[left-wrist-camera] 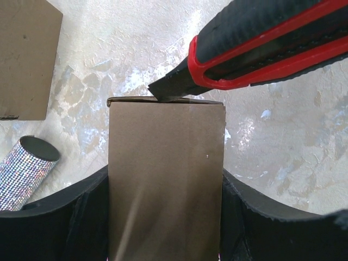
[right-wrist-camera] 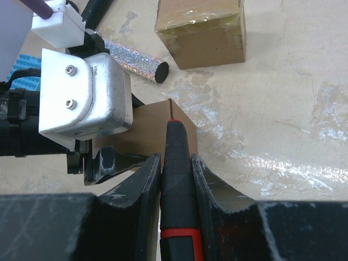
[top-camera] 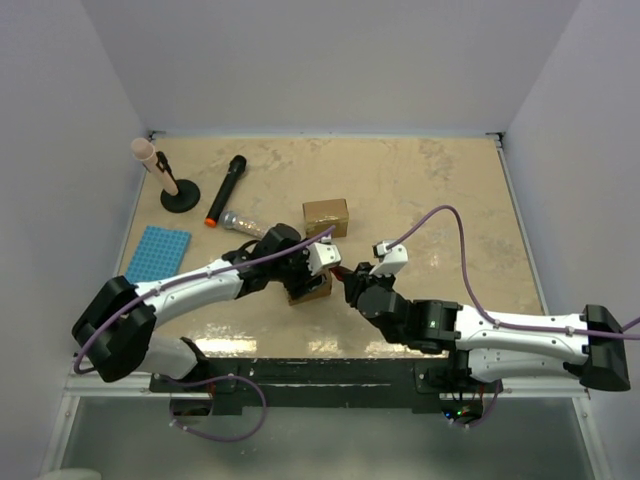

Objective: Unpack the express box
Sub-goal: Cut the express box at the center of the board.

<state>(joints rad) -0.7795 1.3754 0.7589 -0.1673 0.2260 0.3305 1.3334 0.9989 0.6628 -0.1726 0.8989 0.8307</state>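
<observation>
Box clamped, knife at its edge.
From above, the left gripper [top-camera: 303, 278] holds the box [top-camera: 316, 291] between the two arms, and the right gripper [top-camera: 349, 280] is just beside it. Left wrist: fingers flank the box, and the knife [left-wrist-camera: 261, 49] tip touches its far edge. Right wrist: jaws narrow, pinching the knife handle.

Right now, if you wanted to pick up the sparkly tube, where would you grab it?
Probably around its middle, coming down from above, fingers across its narrow width. The sparkly tube lies on its side on the table, long and round, so the middle balances best.
</observation>
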